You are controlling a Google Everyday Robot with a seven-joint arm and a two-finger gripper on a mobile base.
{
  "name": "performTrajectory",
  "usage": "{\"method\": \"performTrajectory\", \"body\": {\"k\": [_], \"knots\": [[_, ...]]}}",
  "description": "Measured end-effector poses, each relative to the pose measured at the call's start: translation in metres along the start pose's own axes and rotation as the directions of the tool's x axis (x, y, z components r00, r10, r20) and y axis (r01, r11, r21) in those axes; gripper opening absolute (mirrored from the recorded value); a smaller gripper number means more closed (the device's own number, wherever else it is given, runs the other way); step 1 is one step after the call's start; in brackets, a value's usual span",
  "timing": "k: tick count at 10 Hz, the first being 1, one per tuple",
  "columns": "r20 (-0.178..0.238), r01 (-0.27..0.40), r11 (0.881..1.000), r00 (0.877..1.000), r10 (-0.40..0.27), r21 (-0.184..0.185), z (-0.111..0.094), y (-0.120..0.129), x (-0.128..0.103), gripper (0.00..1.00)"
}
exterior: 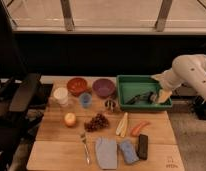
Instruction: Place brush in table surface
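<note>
The brush [140, 97], slim and dark with a greyish head, lies inside the green bin [141, 78] at the back right of the wooden table surface [61, 145]. My gripper [162, 95] reaches in from the right on the pale arm. It hangs over the bin's right end, just right of the brush, and looks open with nothing in it.
Two bowls [77, 85], a white cup [61, 95] and a blue cup [85, 99] stand at the back. Grapes [97, 121], a carrot [139, 128], a fork [85, 147], a cloth [106, 151] and a black block [142, 146] lie in front. A dark chair [21, 95] stands left.
</note>
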Motion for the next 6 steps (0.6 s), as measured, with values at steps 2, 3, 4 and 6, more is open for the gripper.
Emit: {"method": "performTrajectory", "body": {"k": [2,3,4,6], "knots": [[0.020,0.049,0.999,0.999,-0.049,-0.007,0.018,-0.020,-0.029,0.80],[0.038,0.060,0.998,0.997,-0.060,-0.002,0.030,-0.023,-0.040,0.80],[0.035,0.061,0.998,0.998,-0.061,0.001,0.029,-0.024,-0.039,0.80],[0.035,0.060,0.998,0.998,-0.060,0.002,0.029,-0.024,-0.038,0.80]]}}
